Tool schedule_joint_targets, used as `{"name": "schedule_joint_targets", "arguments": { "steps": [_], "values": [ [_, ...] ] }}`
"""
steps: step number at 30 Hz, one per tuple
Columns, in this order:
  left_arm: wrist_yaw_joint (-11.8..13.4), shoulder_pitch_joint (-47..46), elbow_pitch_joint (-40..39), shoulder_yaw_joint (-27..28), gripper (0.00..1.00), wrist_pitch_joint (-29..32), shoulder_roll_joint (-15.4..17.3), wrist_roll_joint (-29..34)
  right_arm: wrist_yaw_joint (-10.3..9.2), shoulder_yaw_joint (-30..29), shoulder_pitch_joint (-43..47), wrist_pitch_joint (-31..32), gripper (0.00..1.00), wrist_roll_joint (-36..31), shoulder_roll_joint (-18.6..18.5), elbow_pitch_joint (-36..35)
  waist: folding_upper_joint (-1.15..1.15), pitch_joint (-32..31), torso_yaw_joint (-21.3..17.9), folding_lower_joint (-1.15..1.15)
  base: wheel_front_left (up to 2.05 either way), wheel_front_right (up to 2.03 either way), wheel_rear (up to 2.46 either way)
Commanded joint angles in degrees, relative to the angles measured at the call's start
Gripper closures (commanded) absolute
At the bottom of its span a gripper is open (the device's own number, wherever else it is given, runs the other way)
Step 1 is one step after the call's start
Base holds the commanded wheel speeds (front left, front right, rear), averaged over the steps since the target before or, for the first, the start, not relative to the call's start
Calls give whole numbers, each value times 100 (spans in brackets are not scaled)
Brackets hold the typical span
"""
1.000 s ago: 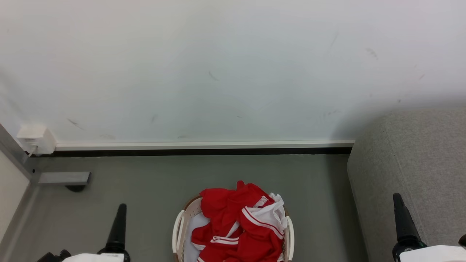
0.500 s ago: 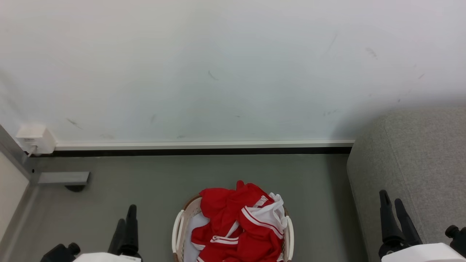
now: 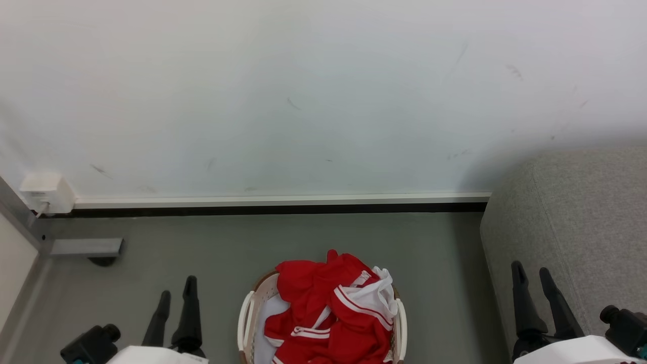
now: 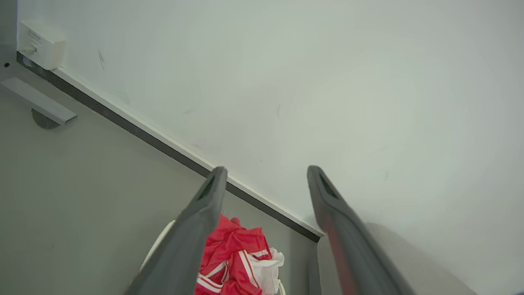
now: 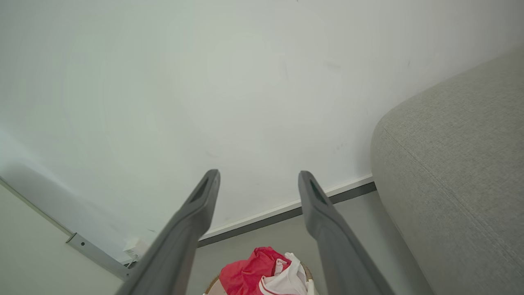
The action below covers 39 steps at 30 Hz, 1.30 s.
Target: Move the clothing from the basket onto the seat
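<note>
Both grippers stood wide open and held nothing. In the head view the left gripper rose from the lower left over bare floor, well to the left of the basket, touching neither it nor anything else. The right gripper rose at the lower right, in front of the edge of the seat; whether it touched the fabric could not be told from that view. In each wrist view the two fingers were spread far apart with only wall between their tips.

The clothing lay heaped in the basket, on the floor between the grippers, with a white panel at its right side and a pale liner showing at its left.

The bottom edge of the head view cut off the near half of the basket and heap, and both arms. The right edge cut off most of the seat. In the left wrist view one finger covered part of the heap, leaving only a sliver of rim. In the right wrist view only the top of the heap showed at the bottom edge.
</note>
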Motion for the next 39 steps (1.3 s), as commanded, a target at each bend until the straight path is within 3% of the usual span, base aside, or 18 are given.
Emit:
{"name": "schedule_joint_targets", "arguments": {
  "steps": [1, 15, 39],
  "values": [
    [24, 1, -95, 1, 0, -57, 52, 184, -6, 29, -110, -48, 0, -147, -63, -81, 0, 0, -2, 0, 0, 0, 0],
    [-15, 91, -354, -155, 0, -277, 114, 1422, -7, 70, -79, -267, 0, -977, -72, -3, 0, 0, -4, 0, 0, 0, 0],
    [-220, 229, -268, -287, 0, -588, 276, 2660, -9, 56, -59, -578, 0, -2127, -85, 330, 0, 3, -16, 0, 0, 0, 0]
  ]
}}
